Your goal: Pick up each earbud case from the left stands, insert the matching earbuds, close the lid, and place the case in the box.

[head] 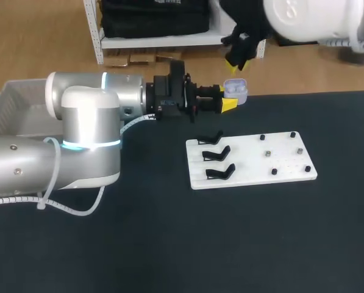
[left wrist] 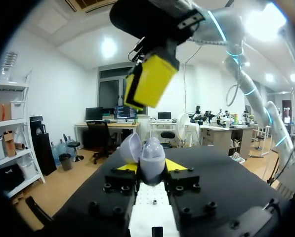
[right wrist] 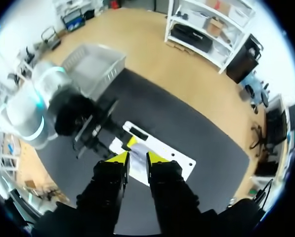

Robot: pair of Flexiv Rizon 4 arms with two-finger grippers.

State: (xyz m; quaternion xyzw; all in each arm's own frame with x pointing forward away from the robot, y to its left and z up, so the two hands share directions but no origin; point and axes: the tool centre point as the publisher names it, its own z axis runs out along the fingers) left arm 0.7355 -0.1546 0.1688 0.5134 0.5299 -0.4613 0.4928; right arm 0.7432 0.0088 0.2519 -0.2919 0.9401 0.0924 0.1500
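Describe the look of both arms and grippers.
The left arm is a thick rounded tube, silver and white, with a glowing cyan ring and a white cable along it. The right arm is white. The left gripper and right gripper are black, ending in bright yellow.

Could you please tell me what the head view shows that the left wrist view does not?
Only the head view shows the three black stands on the white board and the box at the table's left end. Only the left wrist view shows, close up, the earbud case seated between the yellow fingers, one on each side. Both show the case in the left gripper and the right gripper above it.
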